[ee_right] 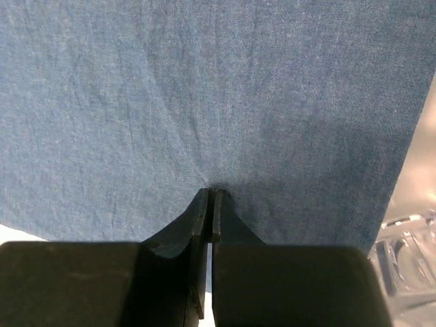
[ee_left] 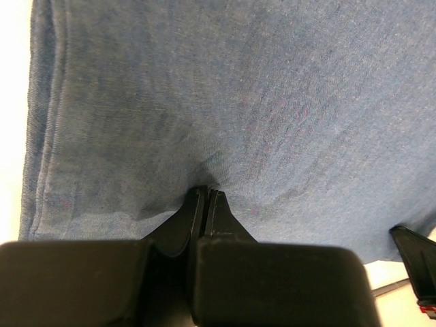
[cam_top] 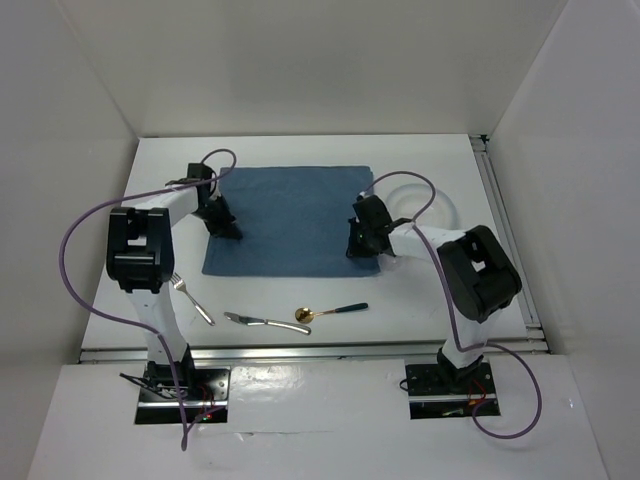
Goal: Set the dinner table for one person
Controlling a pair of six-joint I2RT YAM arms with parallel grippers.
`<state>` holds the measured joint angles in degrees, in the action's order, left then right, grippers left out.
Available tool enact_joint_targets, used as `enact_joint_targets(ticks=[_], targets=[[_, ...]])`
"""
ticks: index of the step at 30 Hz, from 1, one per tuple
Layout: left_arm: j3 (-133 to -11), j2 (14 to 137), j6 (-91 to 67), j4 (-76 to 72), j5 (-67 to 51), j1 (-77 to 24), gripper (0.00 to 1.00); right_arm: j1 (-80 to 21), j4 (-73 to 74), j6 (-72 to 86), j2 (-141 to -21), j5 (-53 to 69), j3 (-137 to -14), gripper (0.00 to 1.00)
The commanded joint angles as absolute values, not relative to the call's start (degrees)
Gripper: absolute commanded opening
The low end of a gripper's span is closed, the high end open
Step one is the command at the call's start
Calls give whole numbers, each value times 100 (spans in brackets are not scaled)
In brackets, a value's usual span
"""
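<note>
Mat-laying step, seemingly: the left gripper [cam_top: 222,226] and right gripper [cam_top: 357,241] each pinch the placemat [cam_top: 290,215], fingers closed on cloth, mid dinner table [cam_top: 400,315] toward its far edge. Next: release, then fetch the plate [cam_top: 434,200].

Placemat [cam_top: 290,220] on the dinner table [cam_top: 420,300]; fork [cam_top: 191,299], knife [cam_top: 252,321], spoon [cam_top: 330,311] before it; plate [cam_top: 400,195] right.

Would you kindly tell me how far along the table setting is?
Done: the blue placemat lies flat on the dinner table. In hand: the left pincer and right pincer are both shut on its cloth. Remaining: the clear plate, fork, knife and spoon sit off the mat.
</note>
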<state>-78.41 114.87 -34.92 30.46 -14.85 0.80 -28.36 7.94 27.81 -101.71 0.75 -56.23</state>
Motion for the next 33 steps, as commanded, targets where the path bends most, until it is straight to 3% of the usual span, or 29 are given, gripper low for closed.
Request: enact_joint_targets(ticks=[1, 5, 6, 8, 9, 11, 17, 22, 23, 24, 27, 33], targets=[[-7620, 11470, -3445, 3419, -994, -44, 0, -2751, 1397, 2629, -9915, -45, -5379, 0], [-7777, 11365, -3384, 3542, -853, -149, 0, -2865, 1345, 2392, -9336, 351, -5765, 4], [-7839, 11364, -3384, 3612, -800, -149, 0, -2926, 1345, 2321, -9238, 482, -5948, 17], [-7962, 11312, -3332, 3761, -678, -202, 0, -2979, 1345, 2198, -9036, 659, -6151, 35], [-8102, 11251, -3331, 3814, -625, -272, 0, -2979, 1345, 2197, -8861, 720, -6361, 51], [-8331, 11180, -3270, 4007, -527, -325, 0, -2979, 1537, 2136, -8667, 599, -6739, 57], [-8849, 10487, -3155, 4429, -150, -571, 0, -2761, 2625, 2083, -8236, -1158, -7330, 92], [-9062, 9941, -2910, 4605, -202, -633, 10, -1531, 3251, 2083, -7998, -1030, -7076, 95], [-9062, 9862, -2909, 4605, -202, -633, 19, -1381, 3304, 2083, -7928, -880, -6971, 95], [-9062, 9783, -2840, 4605, -272, -633, 34, -1136, 3305, 2083, -7849, -722, -6735, 95], [-8957, 9668, -2839, 4605, -272, -633, 49, -845, 3305, 2083, -7787, -177, -6278, 94], [-8851, 9711, -2786, 4553, -325, -633, 50, -773, 3129, 2145, -7682, 141, -5687, 91]])
